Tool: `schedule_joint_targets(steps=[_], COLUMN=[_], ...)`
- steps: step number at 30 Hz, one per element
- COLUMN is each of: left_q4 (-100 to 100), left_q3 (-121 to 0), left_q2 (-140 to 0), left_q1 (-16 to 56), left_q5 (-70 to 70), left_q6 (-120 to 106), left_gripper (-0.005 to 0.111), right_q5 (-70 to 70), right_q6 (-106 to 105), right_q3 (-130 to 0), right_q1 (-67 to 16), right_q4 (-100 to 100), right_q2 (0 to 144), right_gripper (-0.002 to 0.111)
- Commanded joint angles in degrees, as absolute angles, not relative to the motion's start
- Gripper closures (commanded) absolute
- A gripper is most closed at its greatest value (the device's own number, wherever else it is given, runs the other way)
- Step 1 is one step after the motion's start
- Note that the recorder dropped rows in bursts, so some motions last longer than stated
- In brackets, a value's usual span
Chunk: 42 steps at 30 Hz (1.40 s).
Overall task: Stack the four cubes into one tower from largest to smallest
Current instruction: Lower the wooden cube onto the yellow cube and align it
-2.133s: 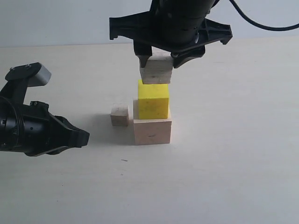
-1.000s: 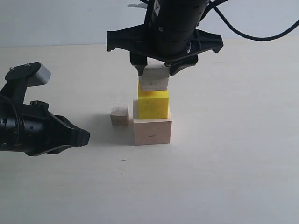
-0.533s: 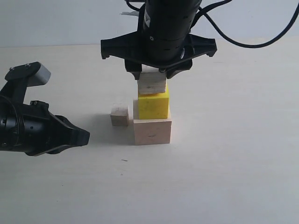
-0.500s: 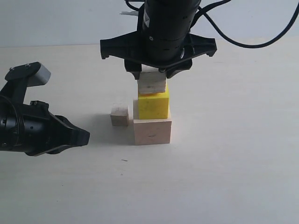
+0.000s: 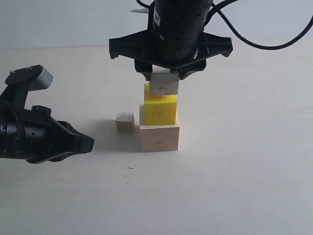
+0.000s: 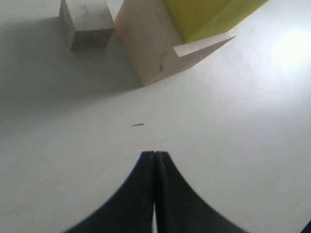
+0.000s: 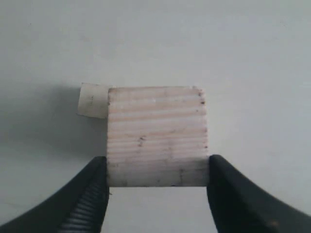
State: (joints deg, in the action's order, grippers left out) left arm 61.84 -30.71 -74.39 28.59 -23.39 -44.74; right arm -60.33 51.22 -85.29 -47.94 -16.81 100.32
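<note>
Third tier in hand. Medium cube (image 5: 164, 85) clamped in right pincer (image 5: 162, 76), at yellow cube (image 5: 160, 110) top, contact unclear; large cube (image 5: 159, 138) beneath. Next, probably: square up, release, fetch small cube (image 5: 125, 121) off worktop (image 5: 234, 186). Left pincer (image 6: 154, 160) closed, empty.

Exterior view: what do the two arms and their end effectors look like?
Both are matte black. The right end effector has a wide winged crossbar under a cylindrical wrist, with a black cable looping off. The left end effector tapers to a point; a grey block caps its arm.

Yellow cube (image 6: 209, 14) partly off-frame
</note>
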Motion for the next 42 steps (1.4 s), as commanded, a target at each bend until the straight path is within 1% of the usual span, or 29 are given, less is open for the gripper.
schedule_joint_targets(steps=[1,9,22,31,36,42], left_q4=[62.5,62.5,62.3,62.3,62.3,62.3], left_q3=[-30.6,-30.6,-30.6,-30.6,-30.6,-30.6], left_q2=[-73.9,-73.9,-73.9,-73.9,-73.9,-73.9], left_q1=[28.6,28.6,28.6,28.6,28.6,28.6], left_q5=[-23.2,-23.2,-23.6,-23.6,-23.6,-24.0], left_q6=[-44.8,-44.8,-44.8,-44.8,-44.8,-44.8], left_gripper=[0.107,0.107,0.107,0.107,0.107,0.107], right_q5=[-60.3,-58.4,-59.9,-59.0,-61.6,-61.6], right_q6=[52.0,52.0,53.6,55.5,55.6,55.2], right_q3=[-85.8,-85.6,-85.4,-85.4,-85.4,-85.4], right_q1=[-48.0,-48.7,-48.7,-51.4,-51.4,-51.4], right_q4=[-18.7,-17.8,-18.2,-22.7,-23.6,-23.3], right_q2=[99.4,99.8,99.8,99.8,99.8,99.8], right_gripper=[0.108,0.108,0.108,0.108,0.108,0.108])
